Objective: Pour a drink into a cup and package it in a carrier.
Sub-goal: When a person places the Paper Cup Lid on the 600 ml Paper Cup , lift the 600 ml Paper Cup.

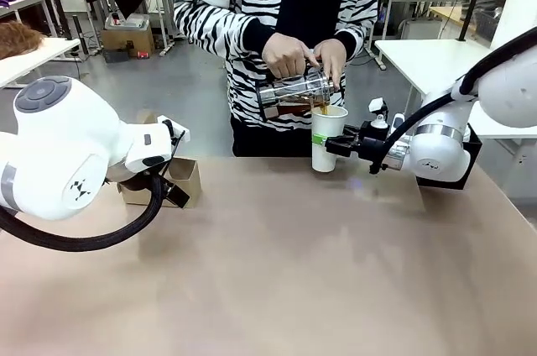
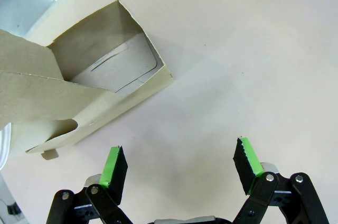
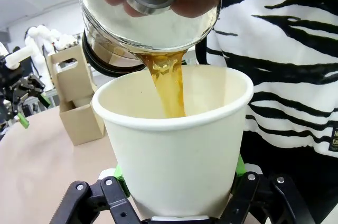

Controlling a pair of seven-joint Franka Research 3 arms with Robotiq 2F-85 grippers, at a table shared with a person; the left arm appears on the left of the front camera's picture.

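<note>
At the table's far edge a white paper cup stands upright, and my right gripper is shut on its lower half. The person's hands tilt a clear glass pitcher over the rim. A stream of brown drink falls from the pitcher into the cup, which my right gripper clamps between its green pads. The brown cardboard carrier sits at the left. My left gripper hangs open over bare table just beside the carrier, holding nothing.
The person stands close against the far edge, arms over the cup. A black box sits behind my right arm. My left arm's bulky white body covers the table's left side. The beige tabletop stretches toward me.
</note>
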